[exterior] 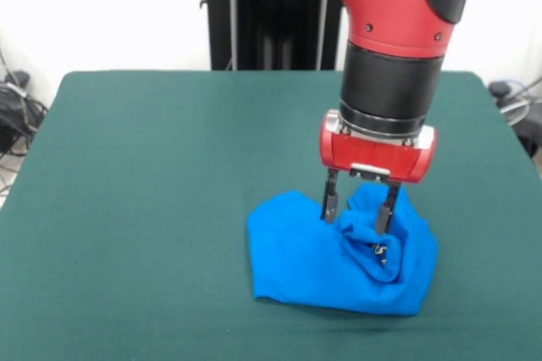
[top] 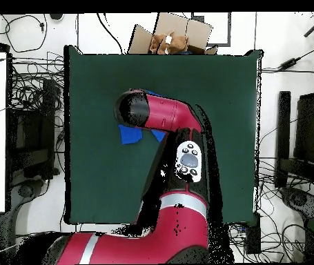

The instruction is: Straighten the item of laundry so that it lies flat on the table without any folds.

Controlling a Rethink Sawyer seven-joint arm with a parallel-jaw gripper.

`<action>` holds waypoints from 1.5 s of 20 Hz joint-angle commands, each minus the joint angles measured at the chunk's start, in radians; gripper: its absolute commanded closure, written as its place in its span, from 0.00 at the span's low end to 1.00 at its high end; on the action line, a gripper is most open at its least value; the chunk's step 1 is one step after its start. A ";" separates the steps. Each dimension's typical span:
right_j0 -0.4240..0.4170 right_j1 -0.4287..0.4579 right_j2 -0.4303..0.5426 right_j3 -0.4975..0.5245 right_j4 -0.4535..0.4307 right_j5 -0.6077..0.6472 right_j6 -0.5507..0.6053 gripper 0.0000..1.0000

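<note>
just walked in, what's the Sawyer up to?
The gripper is over a bright blue T-shirt that lies bunched on the green table. Its fingers stand apart in the air above the fabric, and they do not pinch it. The shirt is still crumpled, not flat. From overhead, the arm hides most of it.
</note>
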 commanded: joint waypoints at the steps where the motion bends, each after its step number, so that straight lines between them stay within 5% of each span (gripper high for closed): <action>1: -0.016 0.024 0.075 0.134 -0.051 -0.035 0.085 0.00; 30: 0.006 0.052 0.057 0.106 -0.046 -0.033 0.099 0.00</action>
